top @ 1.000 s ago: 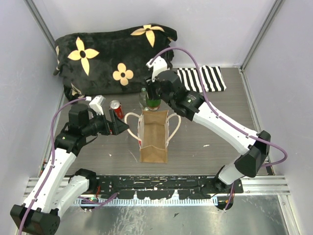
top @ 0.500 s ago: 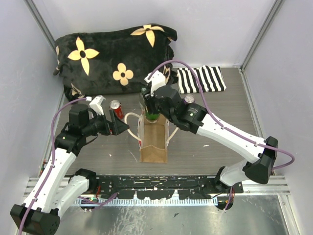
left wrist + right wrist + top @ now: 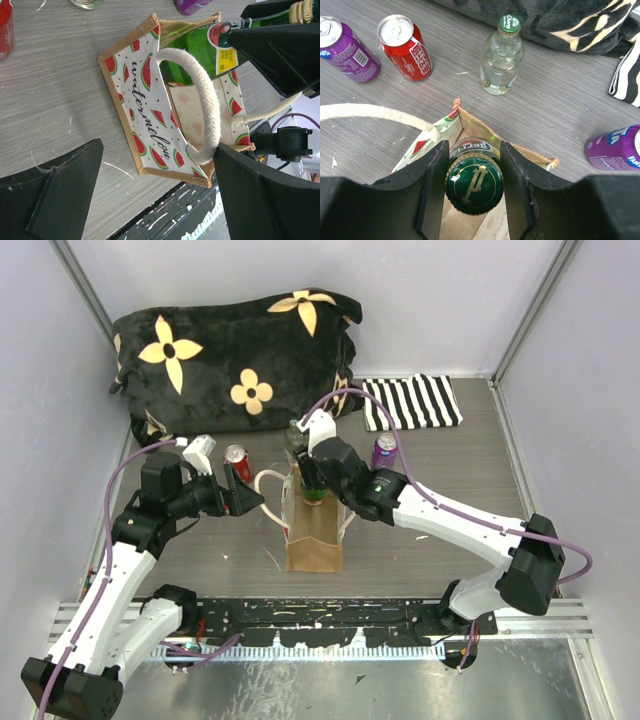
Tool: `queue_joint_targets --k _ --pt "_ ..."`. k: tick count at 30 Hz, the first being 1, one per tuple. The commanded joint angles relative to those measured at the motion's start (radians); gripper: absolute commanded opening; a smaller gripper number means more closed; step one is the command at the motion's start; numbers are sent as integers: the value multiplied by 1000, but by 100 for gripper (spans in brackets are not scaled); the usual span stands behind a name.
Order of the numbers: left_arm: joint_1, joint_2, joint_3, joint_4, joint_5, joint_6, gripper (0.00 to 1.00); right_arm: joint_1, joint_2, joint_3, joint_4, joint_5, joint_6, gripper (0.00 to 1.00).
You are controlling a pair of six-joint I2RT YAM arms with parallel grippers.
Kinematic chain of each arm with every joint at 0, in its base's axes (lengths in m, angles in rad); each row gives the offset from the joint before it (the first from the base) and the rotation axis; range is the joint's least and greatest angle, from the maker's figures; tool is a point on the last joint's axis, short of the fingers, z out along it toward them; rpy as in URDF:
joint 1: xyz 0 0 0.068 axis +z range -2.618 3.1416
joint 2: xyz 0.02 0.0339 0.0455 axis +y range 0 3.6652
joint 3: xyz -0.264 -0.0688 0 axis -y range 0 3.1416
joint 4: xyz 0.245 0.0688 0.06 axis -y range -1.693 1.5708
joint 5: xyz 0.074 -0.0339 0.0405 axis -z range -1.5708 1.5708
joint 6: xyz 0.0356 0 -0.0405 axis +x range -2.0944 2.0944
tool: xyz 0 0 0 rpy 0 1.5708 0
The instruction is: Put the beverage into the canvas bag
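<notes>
The canvas bag [image 3: 314, 540] stands open in the middle of the table, its watermelon print facing the left wrist view [image 3: 145, 100]. My right gripper [image 3: 313, 476] is shut on the neck of a green Perrier bottle [image 3: 474, 182]. It holds the bottle upright with the body down inside the bag's mouth [image 3: 520, 150]. The bottle also shows in the left wrist view [image 3: 235, 40]. My left gripper [image 3: 246, 498] is open beside the bag's left side. One cream loop handle [image 3: 205, 105] rests against one of its fingers [image 3: 265, 200].
A red can [image 3: 237, 462] and a clear green-capped bottle [image 3: 502, 62] stand behind the bag. A purple can [image 3: 384, 451] is at back right, and another purple can [image 3: 347, 50] shows in the right wrist view. A black flowered cushion [image 3: 230, 350] and a striped cloth [image 3: 412, 401] lie at the back.
My right arm has moved toward the near edge and down, bringing the green bottle from behind the bag into its mouth. The purple can came into sight. The left arm has not moved.
</notes>
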Motion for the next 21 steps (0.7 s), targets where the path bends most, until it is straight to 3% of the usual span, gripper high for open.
queue_joint_targets --k 1,21 --pt "2 -6 -16 10 26 -2 98 6 -16 15 264 29 7 1" --pt "3 -14 -36 25 33 -20 98 6 87 -44 391 21 1 1"
